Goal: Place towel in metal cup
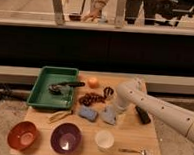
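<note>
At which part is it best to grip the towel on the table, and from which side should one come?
Probably the raised middle fold, from straight above. The towel lies crumpled in a low heap on the table, with the blue sponge close beside it, so a sideways approach looks crowded. The hand is right at its far edge.

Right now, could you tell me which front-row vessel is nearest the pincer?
The white cup, right of the purple bowl and red bowl; the pincer is at the towel behind it.

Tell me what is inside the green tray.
A dark utensil with a black handle lies in the green tray; what it covers is hidden. The tool is outside it, down at the grey towel.
</note>
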Controlling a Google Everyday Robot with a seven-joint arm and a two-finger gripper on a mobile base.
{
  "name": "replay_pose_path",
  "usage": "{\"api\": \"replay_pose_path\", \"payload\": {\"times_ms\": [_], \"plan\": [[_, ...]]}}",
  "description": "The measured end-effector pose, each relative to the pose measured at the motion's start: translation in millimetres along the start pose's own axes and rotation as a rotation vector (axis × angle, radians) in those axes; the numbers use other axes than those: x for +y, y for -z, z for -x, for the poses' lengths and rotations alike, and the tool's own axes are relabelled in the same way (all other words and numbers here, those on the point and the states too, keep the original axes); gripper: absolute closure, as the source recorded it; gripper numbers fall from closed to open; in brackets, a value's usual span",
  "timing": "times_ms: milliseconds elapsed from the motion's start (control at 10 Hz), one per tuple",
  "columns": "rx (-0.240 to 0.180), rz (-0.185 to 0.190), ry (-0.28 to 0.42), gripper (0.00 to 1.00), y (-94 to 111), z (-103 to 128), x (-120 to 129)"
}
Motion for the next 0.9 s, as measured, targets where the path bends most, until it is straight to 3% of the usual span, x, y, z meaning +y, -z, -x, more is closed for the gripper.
{"api": "replay_pose_path", "payload": {"times_ms": [900], "plan": [[-0.021, -0.003, 0.006, 0.2, -8.8, 2.5, 0.9]]}}
